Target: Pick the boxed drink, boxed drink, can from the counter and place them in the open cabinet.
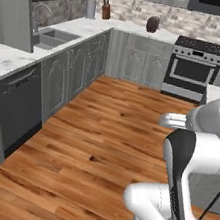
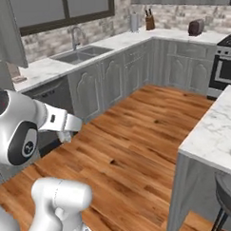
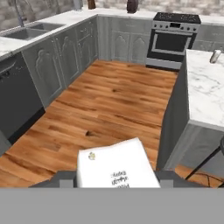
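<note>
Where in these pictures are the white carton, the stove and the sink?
boxed drink (image 3: pixel 114 168): hand view, middle of its white printed face.
stove (image 1: pixel 192 70): left base view, oven door glass.
sink (image 2: pixel 79 55): right base view, rim of the basin.

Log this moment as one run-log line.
phase: carrying | gripper: shut on boxed drink | position: above wood floor | counter: to one side | placement: not yet done

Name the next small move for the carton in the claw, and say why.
Probably keep the claw shut and carry the boxed drink on toward the cabinet: the carton sits between the fingers above the wood floor, beside the counter.
</note>
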You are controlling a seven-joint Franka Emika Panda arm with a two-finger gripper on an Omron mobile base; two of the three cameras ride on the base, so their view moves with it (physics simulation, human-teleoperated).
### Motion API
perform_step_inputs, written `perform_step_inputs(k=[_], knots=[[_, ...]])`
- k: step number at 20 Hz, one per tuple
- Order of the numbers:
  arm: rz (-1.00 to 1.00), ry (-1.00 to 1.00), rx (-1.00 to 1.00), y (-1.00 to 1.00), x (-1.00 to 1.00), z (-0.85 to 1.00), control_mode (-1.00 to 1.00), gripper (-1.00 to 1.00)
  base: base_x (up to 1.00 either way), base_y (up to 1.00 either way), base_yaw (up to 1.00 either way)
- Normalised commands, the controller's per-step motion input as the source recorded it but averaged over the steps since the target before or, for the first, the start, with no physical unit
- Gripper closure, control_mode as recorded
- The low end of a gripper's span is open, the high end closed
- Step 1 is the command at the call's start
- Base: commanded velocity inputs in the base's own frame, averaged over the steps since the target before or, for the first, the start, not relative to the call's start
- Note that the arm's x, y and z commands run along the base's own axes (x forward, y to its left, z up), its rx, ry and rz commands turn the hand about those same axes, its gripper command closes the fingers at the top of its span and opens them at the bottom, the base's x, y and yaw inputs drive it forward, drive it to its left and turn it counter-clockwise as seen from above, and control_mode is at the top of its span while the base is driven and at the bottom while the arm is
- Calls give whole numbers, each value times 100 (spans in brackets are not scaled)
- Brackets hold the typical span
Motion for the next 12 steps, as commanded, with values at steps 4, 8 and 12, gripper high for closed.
perform_step_inputs(k=[4,8,12], knots=[[0,0,0,0,0,0,100,100,-12,3,37],[0,0,0,0,0,0,100,100,2,1,38],[0,0,0,0,0,0,100,100,20,13,38]])
